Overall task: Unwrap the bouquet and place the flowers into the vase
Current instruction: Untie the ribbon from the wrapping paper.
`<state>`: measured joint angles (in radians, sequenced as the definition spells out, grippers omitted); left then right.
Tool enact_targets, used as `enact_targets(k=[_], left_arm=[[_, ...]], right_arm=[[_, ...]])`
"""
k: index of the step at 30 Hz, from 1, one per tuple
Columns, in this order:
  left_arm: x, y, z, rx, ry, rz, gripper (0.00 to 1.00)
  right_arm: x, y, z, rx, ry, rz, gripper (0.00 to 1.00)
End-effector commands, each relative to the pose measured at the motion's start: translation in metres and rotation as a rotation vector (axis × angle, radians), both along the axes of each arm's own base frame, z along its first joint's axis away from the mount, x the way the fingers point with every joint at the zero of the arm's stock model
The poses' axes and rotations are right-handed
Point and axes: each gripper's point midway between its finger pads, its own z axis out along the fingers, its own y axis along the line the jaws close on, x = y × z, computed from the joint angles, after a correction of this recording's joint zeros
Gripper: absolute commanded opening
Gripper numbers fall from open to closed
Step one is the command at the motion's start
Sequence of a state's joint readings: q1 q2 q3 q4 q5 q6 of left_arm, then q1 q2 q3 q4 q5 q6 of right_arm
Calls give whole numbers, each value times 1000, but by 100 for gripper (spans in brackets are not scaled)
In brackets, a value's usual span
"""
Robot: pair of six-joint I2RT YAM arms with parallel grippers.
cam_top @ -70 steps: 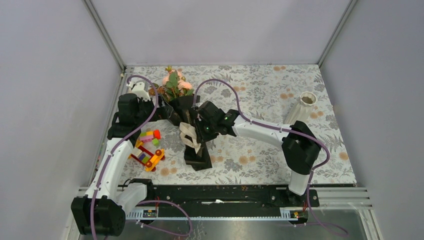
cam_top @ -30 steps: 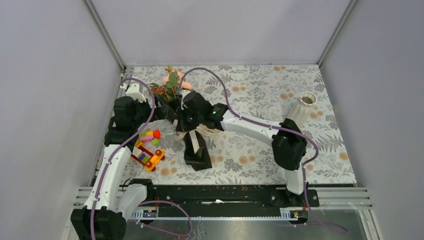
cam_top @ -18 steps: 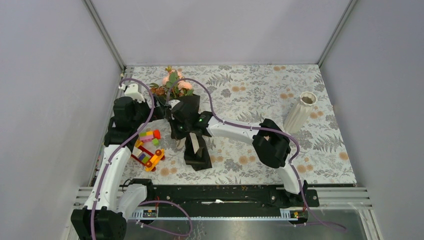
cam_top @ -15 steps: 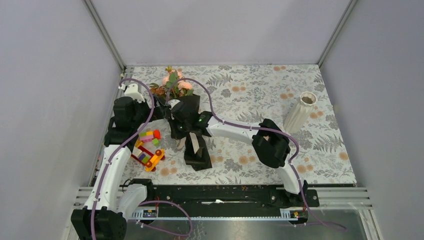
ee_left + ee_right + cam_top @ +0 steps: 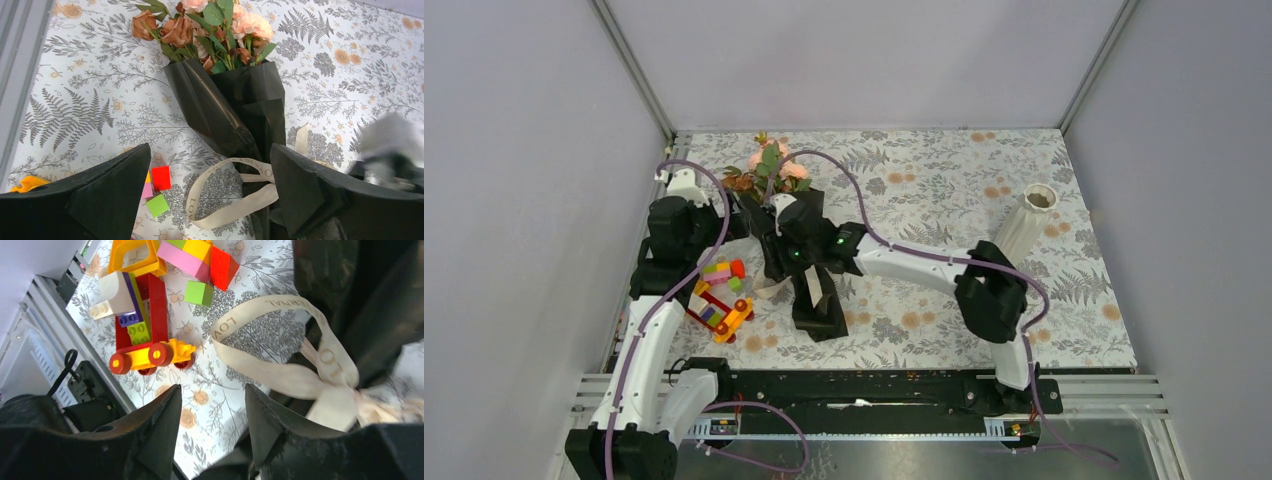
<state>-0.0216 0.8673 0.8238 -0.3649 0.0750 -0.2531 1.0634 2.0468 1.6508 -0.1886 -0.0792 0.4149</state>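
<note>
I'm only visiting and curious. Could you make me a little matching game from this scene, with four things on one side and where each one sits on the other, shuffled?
Things
1. white ribbed vase
2. cream ribbon
3. toy-block car
4. peach-pink roses

Places
A. poking out of the mouth of the black wrapping paper
B. standing upright, alone, towards the right side of the table
C. tied around the black wrapping paper, its loops lying loose
D. lying to the left of the black wrapping paper in the overhead view

Pairs: 1-B, 2-C, 3-D, 4-A
</note>
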Motion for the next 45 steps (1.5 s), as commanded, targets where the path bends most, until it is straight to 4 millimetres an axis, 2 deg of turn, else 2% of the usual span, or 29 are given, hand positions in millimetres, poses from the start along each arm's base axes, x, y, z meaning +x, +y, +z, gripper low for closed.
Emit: enact_targets(k=[1,3,6,9,13,15,18,22,26,30,37,40,45], left_arm=[[2,11,16,16,-70,56,99],[1,10,16,13,-76,53,99],[0,3,15,11,-74,35,99],[-4,-11,11,21,-63,10,99],[-16,-48,-7,-79,-18,-56,99],[-25,-75,-18,-138,13,-107,98],[-36,-109,-38,-237,80,-167,98],[-47,-144,-52,-298,131,-234,97],[-48,-160,-66,-305,172,-242,97],[-45,-162,-83,-318,211,-191,95],[-47,-158,-93,-352,205,-156,94],[-50,-164,-100,-368,221,-179,89],[-48,-169,-98,-381,223,-192,78]], right_arm=[[-3,-20,81,127,-117,-31,59],[-7,-37,89,128,-129,-52,61],[-6,-70,90,102,-148,-108,63],[1,-111,78,35,-134,-191,65],[17,-161,61,-13,-113,-309,67],[31,-186,48,-18,-77,-384,64],[40,-206,33,-11,-26,-449,60],[43,-214,25,16,-1,-477,59],[41,-215,21,19,12,-473,57],[40,-217,22,35,18,-490,55],[39,-220,26,54,5,-498,55],[41,-222,27,49,-3,-514,55],[46,-222,30,56,-7,-537,54]])
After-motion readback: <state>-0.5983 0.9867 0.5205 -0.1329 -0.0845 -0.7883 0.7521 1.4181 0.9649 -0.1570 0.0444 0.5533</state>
